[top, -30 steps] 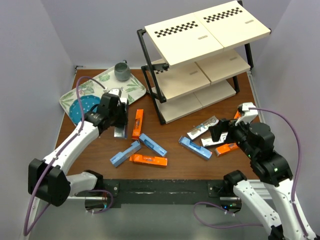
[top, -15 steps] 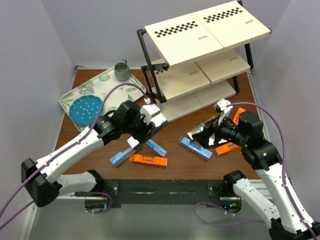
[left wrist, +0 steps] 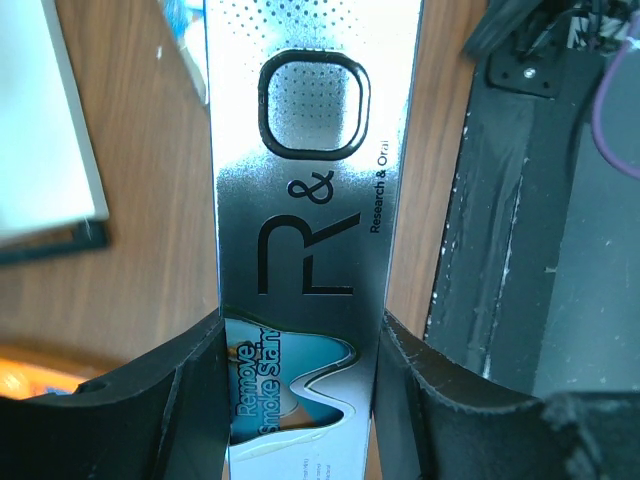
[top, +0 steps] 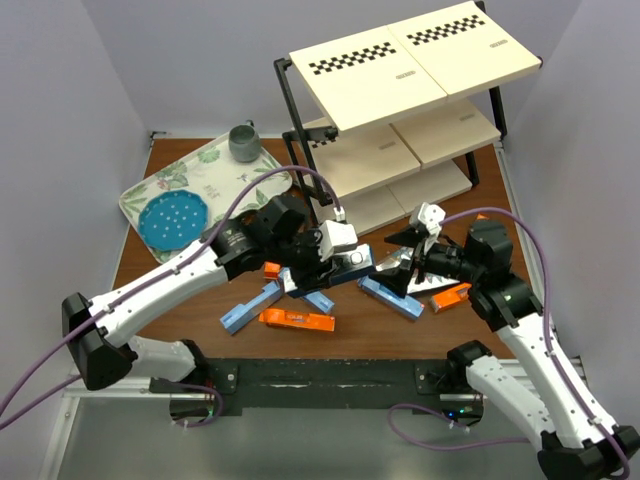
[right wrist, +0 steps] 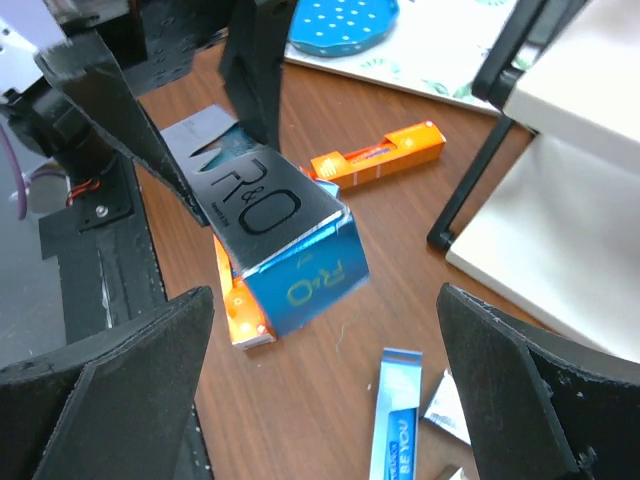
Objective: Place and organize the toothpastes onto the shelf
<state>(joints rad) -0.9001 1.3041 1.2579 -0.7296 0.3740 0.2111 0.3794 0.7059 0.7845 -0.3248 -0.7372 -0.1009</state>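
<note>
My left gripper [top: 345, 268] is shut on a silver toothpaste carton [top: 368, 262] with dark "R&O" lettering and holds it above the table's middle. In the left wrist view the carton [left wrist: 310, 200] sits between the fingers [left wrist: 190, 390]. My right gripper [top: 402, 262] is open wide and faces the carton's blue end [right wrist: 300, 275], apart from it. Loose cartons lie on the table: an orange one [top: 297, 319], a blue one [top: 250, 306], another blue one [top: 390, 296] and an orange one [top: 452, 296]. The shelf [top: 400, 90] stands at the back right.
A leaf-patterned tray [top: 205, 170] at the back left carries a blue plate [top: 172, 220] and a grey cup [top: 243, 142]. In the right wrist view an orange carton [right wrist: 380, 160] and a blue one [right wrist: 400, 420] lie near the shelf's black leg [right wrist: 480, 150].
My left arm swung right from beside the tray to the table's middle, carrying the silver carton. My right gripper turned left toward it with its jaws wide.
</note>
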